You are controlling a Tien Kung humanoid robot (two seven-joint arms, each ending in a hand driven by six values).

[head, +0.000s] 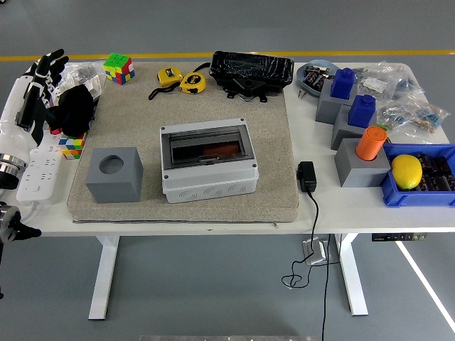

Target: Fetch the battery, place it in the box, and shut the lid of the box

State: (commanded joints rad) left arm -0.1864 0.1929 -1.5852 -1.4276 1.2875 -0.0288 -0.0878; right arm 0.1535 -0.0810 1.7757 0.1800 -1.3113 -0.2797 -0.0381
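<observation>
Open mat lies before the box (209, 160); a grey cube (114, 174) stands just beside its left.

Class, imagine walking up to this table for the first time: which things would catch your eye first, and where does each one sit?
Most likely the grey box at the middle of the beige mat, its dark lid down with something reddish showing through. Next, bright colours: a yellow lemon-like object in the blue bin at the right edge and the Rubik's cube at the far left. The robot's left hand hovers at the left edge, fingers spread.
</observation>
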